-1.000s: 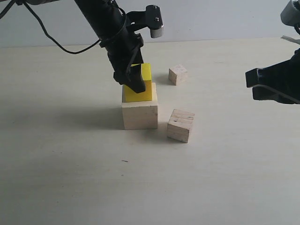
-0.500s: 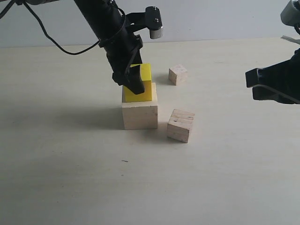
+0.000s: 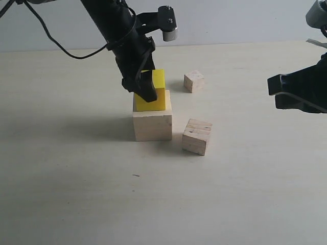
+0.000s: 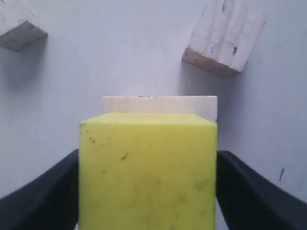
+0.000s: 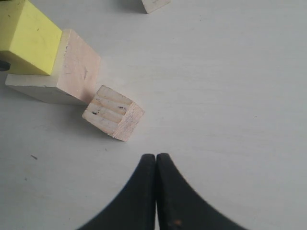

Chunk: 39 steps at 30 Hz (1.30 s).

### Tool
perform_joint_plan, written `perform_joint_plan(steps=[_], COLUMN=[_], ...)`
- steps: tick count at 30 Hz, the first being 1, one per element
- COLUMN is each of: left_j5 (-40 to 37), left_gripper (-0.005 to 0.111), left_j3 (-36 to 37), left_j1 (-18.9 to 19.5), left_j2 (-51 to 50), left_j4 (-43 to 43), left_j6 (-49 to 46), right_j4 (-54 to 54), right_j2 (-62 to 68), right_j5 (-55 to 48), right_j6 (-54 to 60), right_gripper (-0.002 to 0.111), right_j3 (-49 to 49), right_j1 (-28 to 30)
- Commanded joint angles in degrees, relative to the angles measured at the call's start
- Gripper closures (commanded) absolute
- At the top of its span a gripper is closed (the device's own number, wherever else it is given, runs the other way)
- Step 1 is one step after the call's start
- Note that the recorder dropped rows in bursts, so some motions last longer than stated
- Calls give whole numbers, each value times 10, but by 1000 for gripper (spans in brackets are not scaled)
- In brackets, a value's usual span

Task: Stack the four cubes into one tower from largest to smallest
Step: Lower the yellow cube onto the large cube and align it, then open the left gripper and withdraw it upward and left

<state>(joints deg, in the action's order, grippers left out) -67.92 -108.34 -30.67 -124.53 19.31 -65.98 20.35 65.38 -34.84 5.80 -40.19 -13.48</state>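
Clamped between the jaws of the left gripper [image 4: 146,206]: the yellow cube [image 3: 160,93], sitting on the largest pale wood cube [image 3: 152,126]. Just beside that base, the grooved cube [image 3: 196,137]; farther back, the smallest cube [image 3: 194,81], both loose on the table [image 3: 76,178]. Well apart from all 4, the right gripper [image 5: 156,163], fingers pressed together above the tabletop.

Right hand [image 5: 156,157] hovers, fingers pressed together, over the counter [image 5: 230,96]. Grooved block [image 5: 113,112] sits just beside the big pale block [image 5: 72,67], yellow block [image 5: 26,38] on top.
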Motion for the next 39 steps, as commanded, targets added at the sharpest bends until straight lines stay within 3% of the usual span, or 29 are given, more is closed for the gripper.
perform_joint_plan(steps=[1,14,17,24,32,39], left_j5=[-4,-5,-14,-20,-20,-10], left_gripper=[30,32,46,107,107,107], left_j3=[-5,-5,-5,-3,16,139], left_j1=[-1,-1,-1,-1,-1,-1], left_j2=[22,96,136,207,248,330], left_j4=[3,-10,-10,-15,-18,-31], left_j6=[4,14,30,60,183,252], right_j4=[2,2,2,2,2,2], right_j2=[-1,-1,-1,-1,-1,-1], right_j5=[4,-3,-4,-4,-4,-3], right_j6=[4,6,6,6,12,21], right_gripper=[108,108,108,108,108,108], right_j3=[-2,-2,-2,-2,-2,-2], right_j1=[-2,-2,-2,-2,-2,-2])
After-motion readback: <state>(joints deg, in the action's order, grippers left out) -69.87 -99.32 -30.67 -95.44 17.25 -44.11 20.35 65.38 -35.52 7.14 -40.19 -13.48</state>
